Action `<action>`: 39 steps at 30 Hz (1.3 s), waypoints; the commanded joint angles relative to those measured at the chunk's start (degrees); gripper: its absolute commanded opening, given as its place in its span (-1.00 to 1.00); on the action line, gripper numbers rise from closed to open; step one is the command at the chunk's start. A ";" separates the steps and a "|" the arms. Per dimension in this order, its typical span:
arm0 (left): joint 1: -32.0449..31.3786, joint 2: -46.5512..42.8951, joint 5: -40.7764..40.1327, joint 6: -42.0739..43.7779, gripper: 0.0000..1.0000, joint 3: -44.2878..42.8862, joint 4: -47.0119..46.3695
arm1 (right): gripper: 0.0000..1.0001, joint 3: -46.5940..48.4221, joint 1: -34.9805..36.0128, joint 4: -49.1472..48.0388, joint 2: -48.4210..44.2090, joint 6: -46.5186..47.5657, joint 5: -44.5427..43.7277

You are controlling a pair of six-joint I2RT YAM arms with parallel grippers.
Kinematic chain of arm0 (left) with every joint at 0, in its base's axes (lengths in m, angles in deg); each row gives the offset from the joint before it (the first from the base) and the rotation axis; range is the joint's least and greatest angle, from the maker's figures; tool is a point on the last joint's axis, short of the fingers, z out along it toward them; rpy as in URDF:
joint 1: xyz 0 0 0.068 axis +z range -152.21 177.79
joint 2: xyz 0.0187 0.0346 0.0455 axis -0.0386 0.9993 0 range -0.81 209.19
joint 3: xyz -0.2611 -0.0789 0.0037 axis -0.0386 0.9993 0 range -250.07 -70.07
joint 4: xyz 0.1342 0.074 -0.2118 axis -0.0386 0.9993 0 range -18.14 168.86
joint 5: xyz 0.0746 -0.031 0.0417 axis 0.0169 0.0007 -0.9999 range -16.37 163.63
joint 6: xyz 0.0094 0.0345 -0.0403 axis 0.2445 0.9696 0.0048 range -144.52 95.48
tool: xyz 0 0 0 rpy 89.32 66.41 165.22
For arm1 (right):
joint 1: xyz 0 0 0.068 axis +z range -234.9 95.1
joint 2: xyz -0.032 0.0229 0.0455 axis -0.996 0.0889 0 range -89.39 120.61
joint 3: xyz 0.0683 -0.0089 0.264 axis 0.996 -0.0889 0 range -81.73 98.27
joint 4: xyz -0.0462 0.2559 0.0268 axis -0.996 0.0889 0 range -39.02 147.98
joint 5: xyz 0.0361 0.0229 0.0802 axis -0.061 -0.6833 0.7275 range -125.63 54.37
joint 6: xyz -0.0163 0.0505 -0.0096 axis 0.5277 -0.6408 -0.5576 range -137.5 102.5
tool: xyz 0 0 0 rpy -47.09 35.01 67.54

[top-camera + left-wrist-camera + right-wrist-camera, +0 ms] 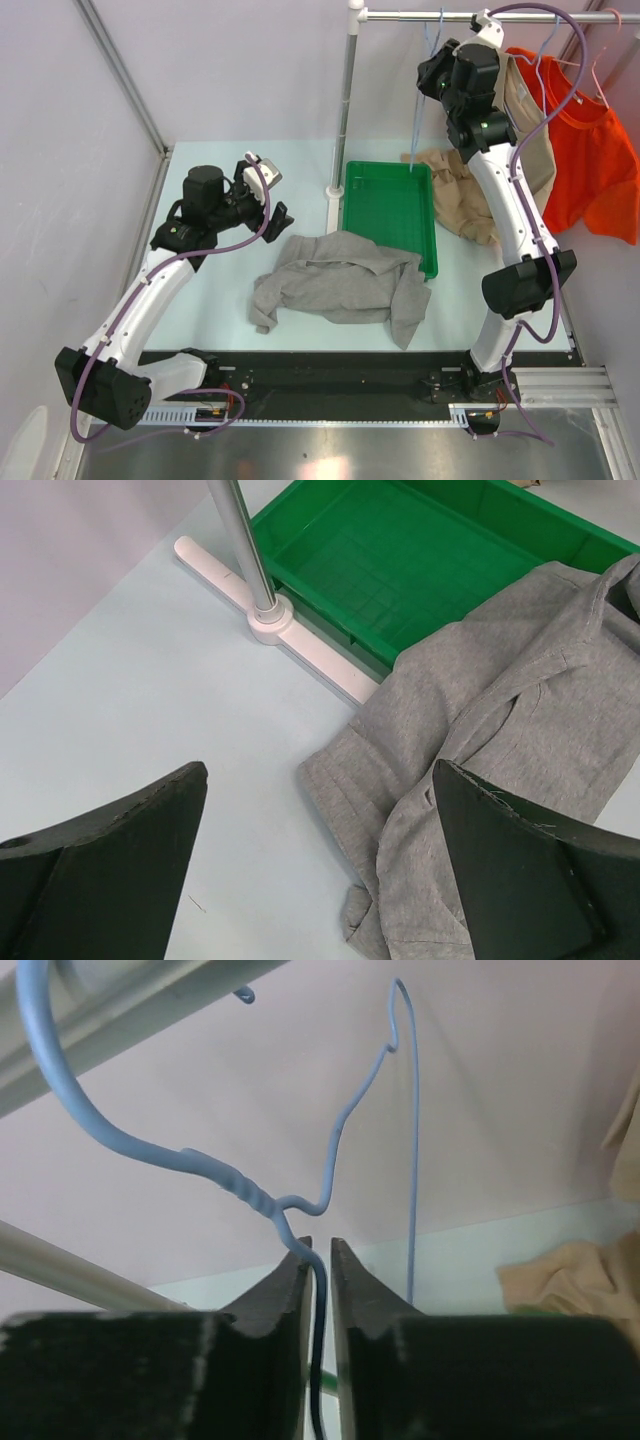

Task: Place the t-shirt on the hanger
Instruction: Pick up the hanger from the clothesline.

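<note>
The right end effector [318, 1255] has its jaws drawn almost together on the hanger [235, 1185]. It pinches the pale blue wire just beneath the twisted neck, while the hook curls up over the rail [420, 15]. To my eye the step in hand is getting the hanger off the rail. Doing it well means raising it until the hook is fully clear before drawing it away. The pinch should be kept firm, because so thin a wire could swivel between the pads. The swinging triangle should also be kept out of the tan shirt [460, 195] and the orange shirt [590, 170] close beside it. The left end effector [320, 865] hangs spread wide with nothing in it, high over the desk [220, 300]. A rumpled edge of the t-shirt [345, 280] lies below and between its fingers. That grey shirt is crumpled on the desk in front of the green tray [385, 210], its far edge against the tray's front rim. It is well apart from the hanger, down and to the right arm's left. The neck opening looks folded under, so it will want spreading first.
</note>
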 commanded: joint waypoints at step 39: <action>-0.33 9.49 23.02 19.74 0.75 -1.45 11.35 | -1.00 -33.12 -1.67 29.44 -37.15 51.25 42.94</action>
